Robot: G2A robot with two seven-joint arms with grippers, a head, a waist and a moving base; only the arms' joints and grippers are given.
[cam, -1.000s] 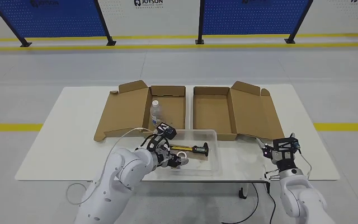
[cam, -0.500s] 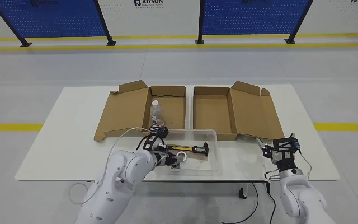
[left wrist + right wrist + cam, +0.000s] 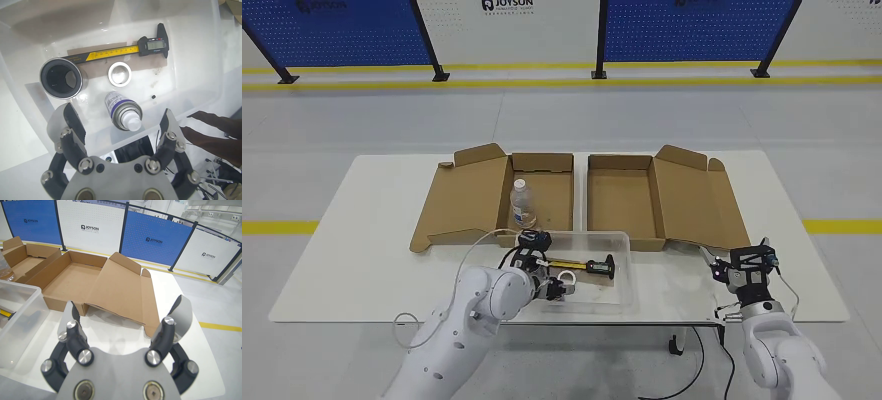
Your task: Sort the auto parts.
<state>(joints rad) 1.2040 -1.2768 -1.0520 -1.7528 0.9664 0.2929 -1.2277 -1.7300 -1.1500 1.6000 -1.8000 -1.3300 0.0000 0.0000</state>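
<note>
Two left fingers (image 3: 72,121) spread wide, spray can (image 3: 121,109) between them, untouched

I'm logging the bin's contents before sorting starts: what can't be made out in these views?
Top view: the left gripper covers the clear bin's near part, so the spray can and large sleeve are mostly hidden.
Right wrist view: the bin's cloudy wall blurs its contents; the picture edge cuts off the caliper and the bottle.
Left wrist view: a dark speck on the bin floor is too small to identify.
</note>
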